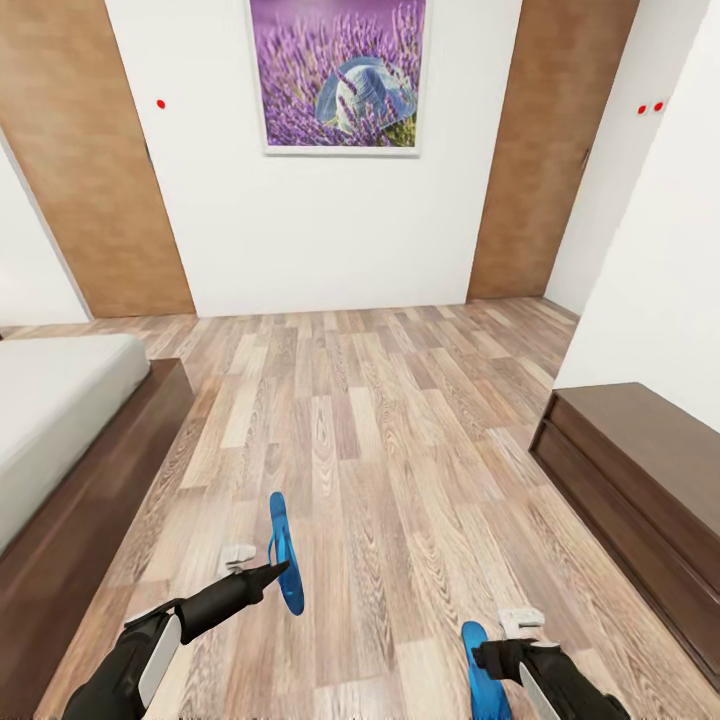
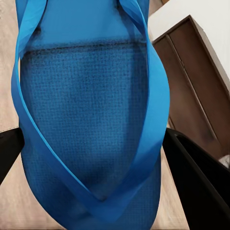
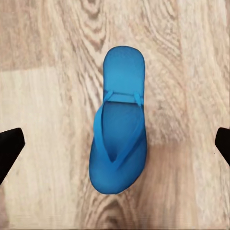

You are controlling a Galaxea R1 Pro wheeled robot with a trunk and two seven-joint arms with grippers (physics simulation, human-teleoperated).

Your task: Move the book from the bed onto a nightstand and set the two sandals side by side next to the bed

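Large low bed point(image 1: 60, 420) with off-white mattress lies left. Left gripper point(image 1: 272, 574) jaws clamp one bright blue flip-flop point(image 1: 284, 553) on edge, long axis pointing away. Right gripper point(image 1: 482, 655) jaws spread wide above the second blue flip-flop point(image 3: 118, 120), flat on the wood-plank floor point(image 1: 400, 450), lengthwise.

Landmark: lavender-field picture with a hat point(image 1: 336, 75), hung on the far white wall.
Doors: two brown doors, one to each side of the picture point(image 1: 85, 170), point(image 1: 548, 150).
Bench: long low dark-brown bench point(image 1: 640, 490), well below and right of the picture, against the right-hand wall.
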